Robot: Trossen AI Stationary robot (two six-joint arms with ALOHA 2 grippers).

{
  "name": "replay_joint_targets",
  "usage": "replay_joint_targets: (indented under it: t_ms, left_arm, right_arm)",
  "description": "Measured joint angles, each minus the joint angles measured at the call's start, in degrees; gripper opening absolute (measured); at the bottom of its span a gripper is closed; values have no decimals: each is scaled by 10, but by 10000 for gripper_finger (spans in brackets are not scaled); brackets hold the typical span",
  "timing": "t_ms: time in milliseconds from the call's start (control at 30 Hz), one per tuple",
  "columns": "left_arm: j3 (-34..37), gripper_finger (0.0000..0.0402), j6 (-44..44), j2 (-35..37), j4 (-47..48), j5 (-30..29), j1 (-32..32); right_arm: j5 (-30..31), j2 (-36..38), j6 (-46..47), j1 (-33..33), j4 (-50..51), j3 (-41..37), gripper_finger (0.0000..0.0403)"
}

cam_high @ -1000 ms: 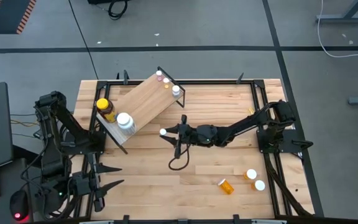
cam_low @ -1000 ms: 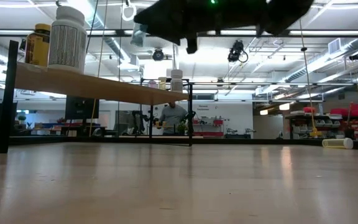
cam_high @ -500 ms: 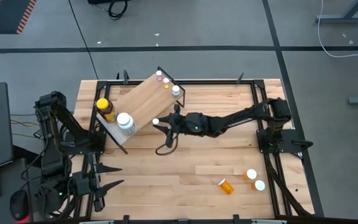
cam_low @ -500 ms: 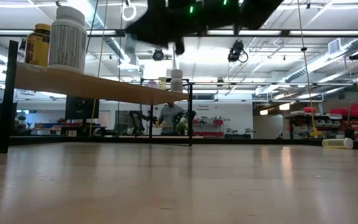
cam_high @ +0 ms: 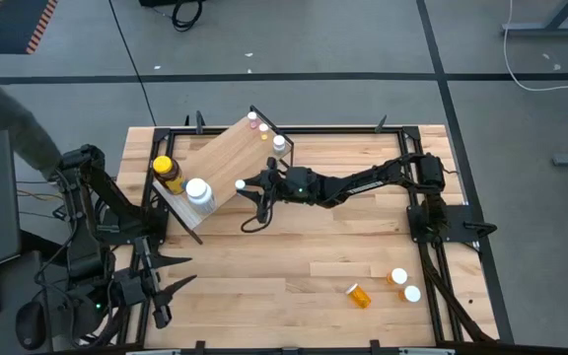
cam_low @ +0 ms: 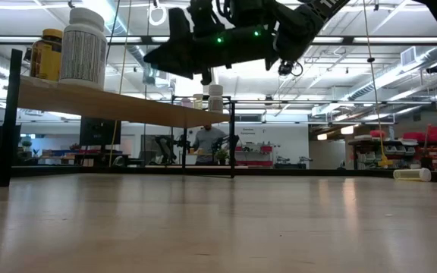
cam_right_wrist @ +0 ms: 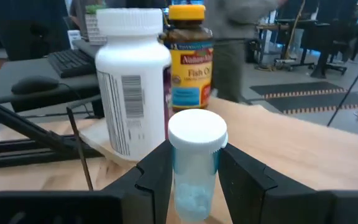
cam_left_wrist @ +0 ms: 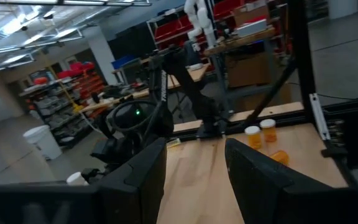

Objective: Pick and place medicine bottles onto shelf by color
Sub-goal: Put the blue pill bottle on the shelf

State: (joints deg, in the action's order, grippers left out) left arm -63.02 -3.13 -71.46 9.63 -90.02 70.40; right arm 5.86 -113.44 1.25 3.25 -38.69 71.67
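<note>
**Small capped vial carried to the shelf in the right claw**

The right claw (cam_high: pixel 246 185) is clamped on a small clear vial with a white cap (cam_right_wrist: pixel 196 163), one finger pressing each side of the body just below the cap. In the high view the vial hangs over the edge of the plywood shelf (cam_high: pixel 227 158), close to the big white bottle (cam_high: pixel 198 192) and the amber jar with the yellow lid (cam_high: pixel 167 174) that stand at the shelf's near end. A cluster of tiny vials (cam_high: pixel 264 131) stands at the far end.

The vial looks light, stiff plastic, smooth-walled and round, so it could twist or slide between the fingers if bumped. The grip on the body rather than the cap seems the sound choice, since the cap is wider and may be loose. It is narrow and likely tips easily, so it should be set down upright.

An orange vial (cam_high: pixel 359 294) lies on its side on the worktop (cam_high: pixel 343 237), with two white-capped ones (cam_high: pixel 404 285) standing nearby.

The left claw (cam_high: pixel 161 296) waits at the worktop's near left corner, fingers partly apart and empty.
</note>
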Motion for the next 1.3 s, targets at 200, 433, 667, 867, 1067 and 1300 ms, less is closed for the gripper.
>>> replay_joint_targets:
  t_ms: [200,433,667,867,1067,1300]
  left_arm:
    - [0,172,13,0,0,0,-26]
    - [0,172,15,0,0,0,-55]
    - [0,172,10,1,0,0,-61]
    - [0,172,9,1,0,0,-59]
    - [0,172,9,1,0,1,-59]
    - [0,172,13,1,0,1,-59]
  right_arm:
    - [-26,-13,-8,14,11,37,130]
    - [-50,-39,-10,22,54,84,130]
    - [-56,-58,-10,22,67,103,130]
    - [-56,-58,-10,18,71,103,130]
    - [-56,-58,-11,17,75,103,130]
    - [-56,-58,-12,17,75,103,130]
